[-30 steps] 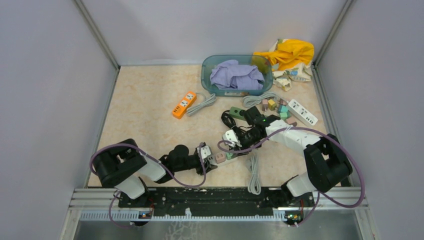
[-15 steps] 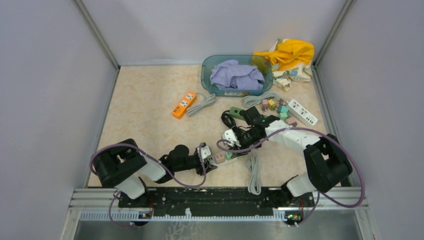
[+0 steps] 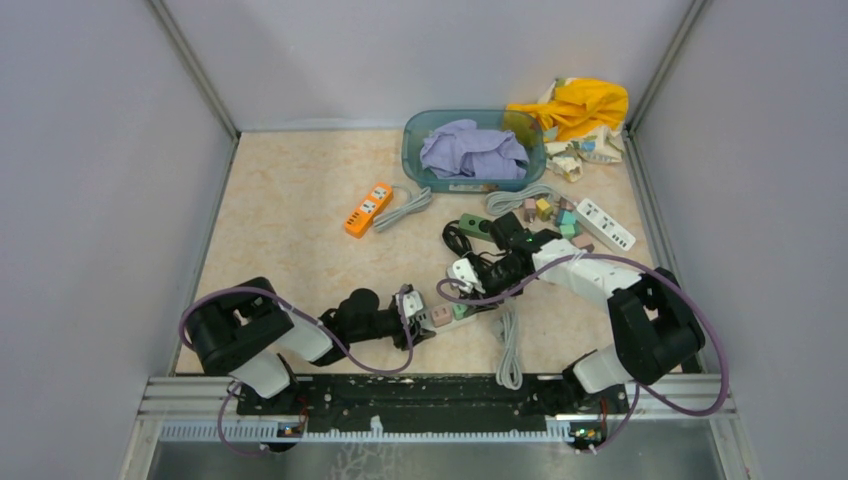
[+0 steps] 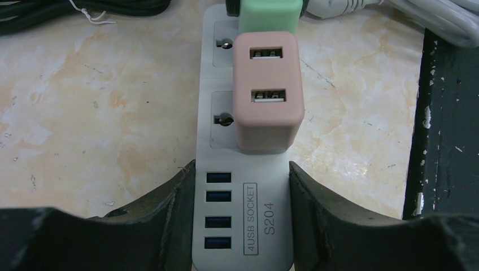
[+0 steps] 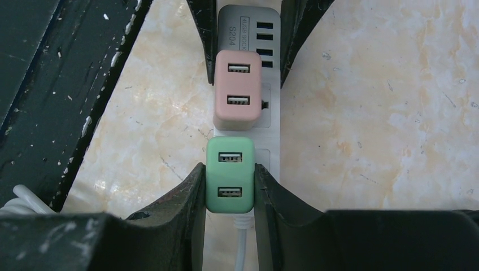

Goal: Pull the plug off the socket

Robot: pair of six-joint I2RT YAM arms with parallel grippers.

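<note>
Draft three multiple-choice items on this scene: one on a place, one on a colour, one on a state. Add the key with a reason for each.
1. Where is the pink USB charger?
A. Plugged into the white power strip, between the green USB charger and the strip's USB ports.
B. Lying unplugged beside the strip.
C. Stacked on top of the green charger.

2. What colour is the charger that the right gripper clamps?
A. Pink.
B. White.
C. Green.

3. How is the left gripper?
A. Wide open, touching nothing.
B. Shut on the power strip's USB end.
C. Shut on the pink charger.

Key: 1 A, both wrist views show it seated there; 2 C, the fingers flank the green block; 3 B, its fingers press both sides of the strip.
</note>
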